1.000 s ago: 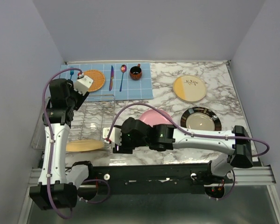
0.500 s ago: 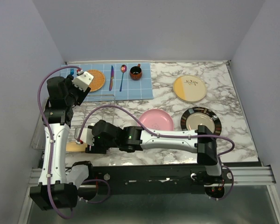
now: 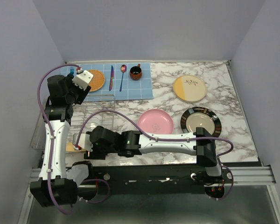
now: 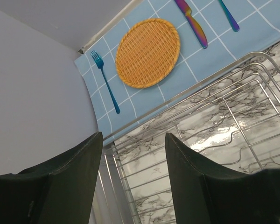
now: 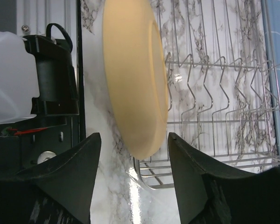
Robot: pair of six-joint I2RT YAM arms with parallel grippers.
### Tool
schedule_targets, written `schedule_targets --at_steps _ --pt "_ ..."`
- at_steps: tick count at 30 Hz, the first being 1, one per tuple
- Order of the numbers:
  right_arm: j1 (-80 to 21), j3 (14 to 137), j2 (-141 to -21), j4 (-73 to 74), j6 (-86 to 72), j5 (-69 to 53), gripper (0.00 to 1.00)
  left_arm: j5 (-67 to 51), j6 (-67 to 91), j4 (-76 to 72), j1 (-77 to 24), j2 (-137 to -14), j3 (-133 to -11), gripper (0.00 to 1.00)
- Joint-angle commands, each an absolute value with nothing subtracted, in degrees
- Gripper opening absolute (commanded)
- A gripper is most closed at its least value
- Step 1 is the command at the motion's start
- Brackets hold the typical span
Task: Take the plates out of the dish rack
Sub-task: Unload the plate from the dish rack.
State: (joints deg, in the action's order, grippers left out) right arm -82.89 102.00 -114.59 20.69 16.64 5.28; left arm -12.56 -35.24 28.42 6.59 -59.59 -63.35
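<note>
Non-task items: place setting on the far-left mat.
Blue checked placemat [image 3: 140,87] sits on the white-grey marble table [image 3: 226,91], against the back wall. On it, left to right: blue fork [image 4: 106,80], round orange woven disc [image 4: 148,52], iridescent knife [image 3: 111,77], spoon [image 3: 122,76], small dark red cup [image 3: 136,72]. All apart, none touching.

Dish rack [image 3: 97,115] at left, one plate [image 5: 135,79] standing on edge at its near end. Three plates [image 3: 155,121] lie on table [image 3: 168,74] to the right. Placemat [image 3: 141,89] behind rack.
</note>
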Motion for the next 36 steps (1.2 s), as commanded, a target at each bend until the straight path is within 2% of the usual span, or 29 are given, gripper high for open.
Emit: schedule_targets --at_steps 1,23,29,36 --pt "-84.37 99.94 -112.67 22.06 15.47 5.18 0.67 -14.33 -34.19 27.51 6.86 -59.68 -65.13 0.65" --pt "-83.32 104.41 -121.46 17.75 22.67 8.43 0.66 -15.47 -35.07 26.28 6.86 -58.45 -62.14 0.66" --pt "-82.09 105.12 -122.34 17.14 23.99 9.05 0.59 -15.82 -35.42 26.28 6.86 -58.10 -62.05 0.66" --pt "-81.65 105.55 -121.47 17.84 24.43 10.11 0.47 -16.26 -35.68 26.63 6.86 -57.83 -61.88 0.66"
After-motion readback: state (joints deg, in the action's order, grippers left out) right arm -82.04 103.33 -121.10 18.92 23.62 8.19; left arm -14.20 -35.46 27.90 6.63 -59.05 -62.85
